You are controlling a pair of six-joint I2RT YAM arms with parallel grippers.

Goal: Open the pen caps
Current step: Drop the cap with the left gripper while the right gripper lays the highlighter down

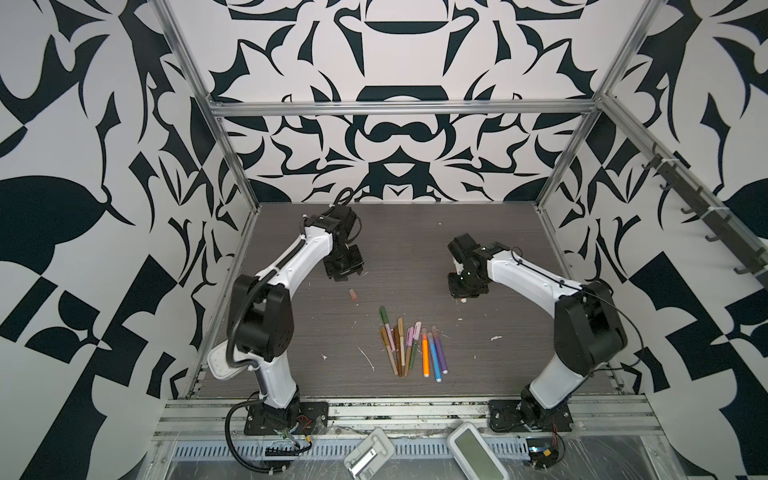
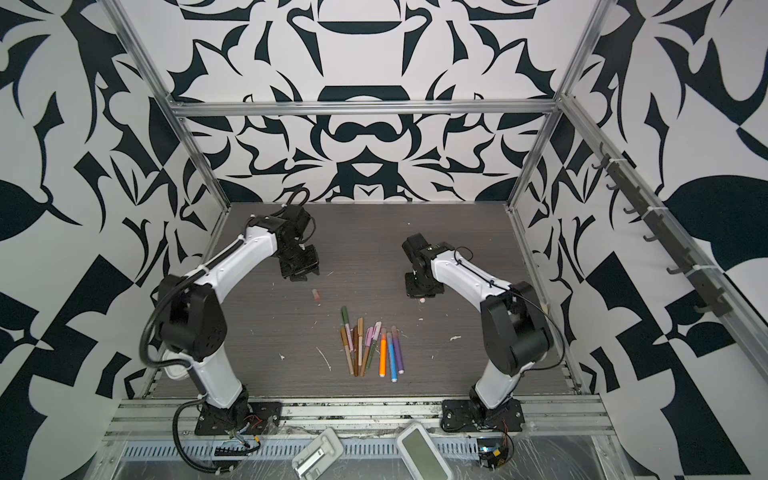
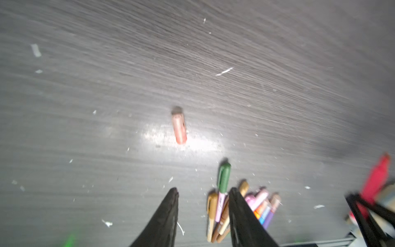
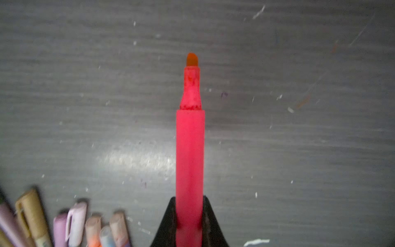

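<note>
A peach cap (image 3: 179, 128) lies alone on the tabletop (image 1: 415, 249), off its pen, near the left gripper (image 3: 204, 190), whose jaws stand apart with nothing between them. The red pen (image 4: 189, 149), its tip bare, is clamped in the right gripper (image 4: 189, 198), well apart from the cap. Nearer the front edge the other pens (image 1: 411, 349) lie bunched side by side, capped, the green one (image 1: 383, 315) reaching farthest toward the cap.
</note>
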